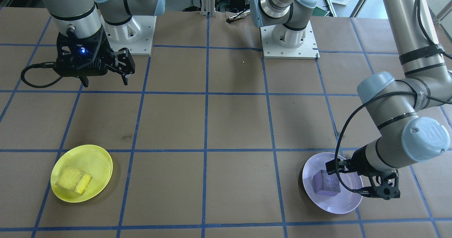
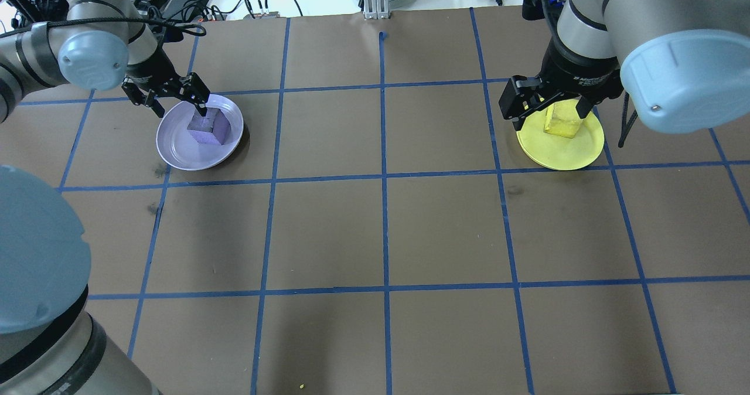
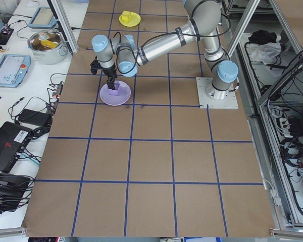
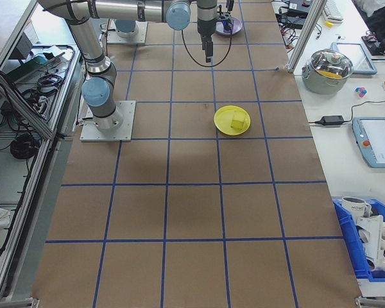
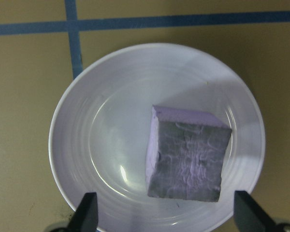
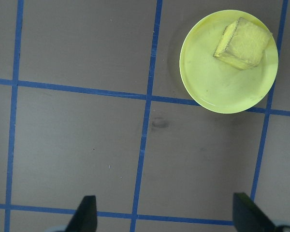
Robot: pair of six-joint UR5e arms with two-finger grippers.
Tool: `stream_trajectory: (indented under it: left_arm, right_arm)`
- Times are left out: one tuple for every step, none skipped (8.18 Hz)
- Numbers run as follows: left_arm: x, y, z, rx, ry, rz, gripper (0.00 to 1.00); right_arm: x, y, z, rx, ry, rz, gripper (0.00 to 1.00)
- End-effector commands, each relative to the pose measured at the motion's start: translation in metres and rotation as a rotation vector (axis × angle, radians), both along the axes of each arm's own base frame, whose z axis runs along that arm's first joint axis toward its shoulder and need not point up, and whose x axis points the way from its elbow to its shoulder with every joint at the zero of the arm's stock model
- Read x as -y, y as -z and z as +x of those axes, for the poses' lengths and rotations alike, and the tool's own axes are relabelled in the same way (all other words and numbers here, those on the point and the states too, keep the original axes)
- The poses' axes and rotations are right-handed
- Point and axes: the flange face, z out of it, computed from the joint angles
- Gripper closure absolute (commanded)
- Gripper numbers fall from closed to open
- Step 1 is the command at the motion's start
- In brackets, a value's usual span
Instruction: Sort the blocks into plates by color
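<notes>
Purple block sits in the lavender plate; left tool, spread wide and empty, should lift straight up.

a brown table gridded with blue tape, a steel pot with a glass lid beside tablets, and a blue bin of white parts.
</notes>
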Motion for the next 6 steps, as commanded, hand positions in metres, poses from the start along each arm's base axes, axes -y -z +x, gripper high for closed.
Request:
stream_trajectory:
  left_arm:
    - [-0.015, -0.072, -0.024, -0.006, 0.013, 0.006, 0.00]
    - [-0.026, -0.098, -0.050, -0.004, 0.035, -0.005, 0.00]
    - [-0.045, -0.130, -0.079, 0.003, -0.007, -0.016, 0.00]
    - [-0.069, -0.166, -0.106, 0.008, -0.013, -0.042, 0.00]
    - [-0.098, -0.200, -0.126, 0.013, -0.013, -0.065, 0.00]
    - [-0.123, -0.231, -0.134, 0.019, -0.025, -0.104, 0.00]
  right_arm:
    - [0.000, -0.010, -0.002, -0.009, -0.006, -0.019, 0.00]
    - [0.000, -0.010, -0.001, -0.003, -0.005, -0.018, 0.00]
    - [-0.003, -0.015, 0.002, 0.010, 0.004, -0.029, 0.00]
    - [-0.003, -0.015, 0.002, 0.009, 0.002, -0.031, 0.00]
    - [-0.004, -0.015, 0.002, 0.012, -0.001, -0.030, 0.00]
    - [-0.001, -0.016, 0.005, 0.035, -0.004, -0.056, 0.00]
